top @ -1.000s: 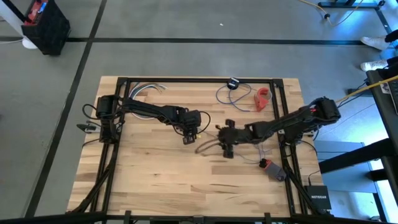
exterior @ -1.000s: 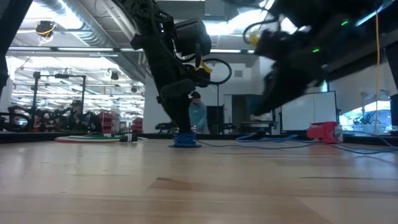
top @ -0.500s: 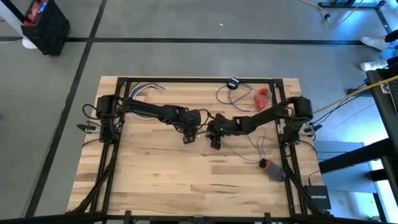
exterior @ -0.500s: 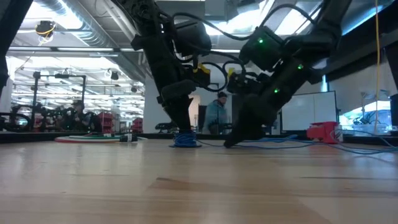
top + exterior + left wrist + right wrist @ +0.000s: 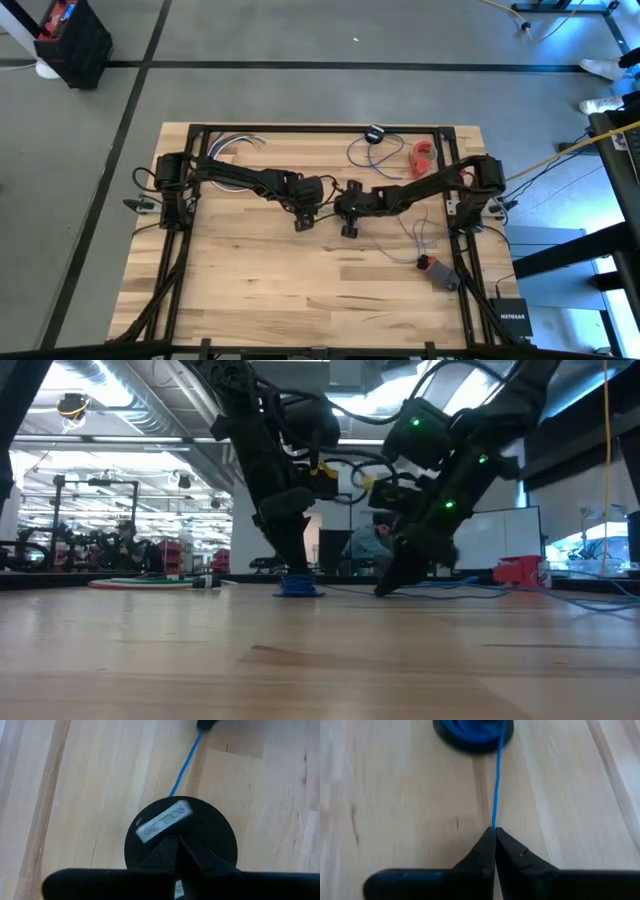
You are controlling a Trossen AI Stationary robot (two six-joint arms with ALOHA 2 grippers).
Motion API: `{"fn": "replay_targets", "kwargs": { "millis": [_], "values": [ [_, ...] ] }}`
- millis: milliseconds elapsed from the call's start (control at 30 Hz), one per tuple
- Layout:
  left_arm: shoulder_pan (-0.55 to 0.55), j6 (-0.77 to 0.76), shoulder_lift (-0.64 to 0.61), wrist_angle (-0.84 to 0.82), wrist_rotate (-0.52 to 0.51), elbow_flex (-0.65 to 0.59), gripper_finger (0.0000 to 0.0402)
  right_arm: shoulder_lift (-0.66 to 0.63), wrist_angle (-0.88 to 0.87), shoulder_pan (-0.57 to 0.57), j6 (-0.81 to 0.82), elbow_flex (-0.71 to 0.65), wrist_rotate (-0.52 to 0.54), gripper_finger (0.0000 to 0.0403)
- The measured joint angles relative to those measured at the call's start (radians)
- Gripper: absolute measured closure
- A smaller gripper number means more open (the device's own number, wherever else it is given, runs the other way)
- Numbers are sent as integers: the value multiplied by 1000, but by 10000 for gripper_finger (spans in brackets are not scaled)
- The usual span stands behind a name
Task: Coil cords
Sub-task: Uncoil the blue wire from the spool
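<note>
Since a second ago the right tool (image 5: pixel 495 836) has come down to the tabletop and now pinches the blue cord (image 5: pixel 496 785) between closed fingers, just short of the black disc (image 5: pixel 180 837). The left tool (image 5: pixel 178 845), closed, presses on that disc. Coiling looks partly done: beyond the right tool, loose loops (image 5: pixel 405 232) remain.

Place: robotics lab / workshop hall, big open room.
Floor: grey concrete (image 5: pixel 300 90) w/ dark tape lines.
Ceiling: exposed ducts (image 5: pixel 110 385), strip lights.
Background: racks of gear (image 5: pixel 100 545), whiteboard (image 5: pixel 505 535), a person (image 5: pixel 370 545) working.
Setup: butcher-block table (image 5: pixel 280 290) in black frame, NETGEAR box (image 5: pixel 512 318) beside it.
</note>
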Motion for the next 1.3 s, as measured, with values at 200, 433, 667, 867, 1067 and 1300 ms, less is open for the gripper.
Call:
{"fn": "replay_targets", "kwargs": {
  "millis": [200,433,667,867,1067,1300],
  "values": [
    [-2,0,0,-6,3,1,398,-92,-249,86,34,-3,62,398],
    [-3,1,0,-3,5,2,398,-200,-629,232,166,-6,26,400],
    [-5,1,-2,10,13,5,398,-266,-916,328,352,-13,-103,398],
    [-2,0,-2,-17,-11,-1,398,-287,-882,320,383,-14,-24,398],
    [-2,-1,-1,-11,-10,-1,398,-288,-656,280,318,-13,92,381],
    [-2,-4,-1,-7,-4,-1,398,-290,-349,210,168,-11,91,282]
  ]
}}
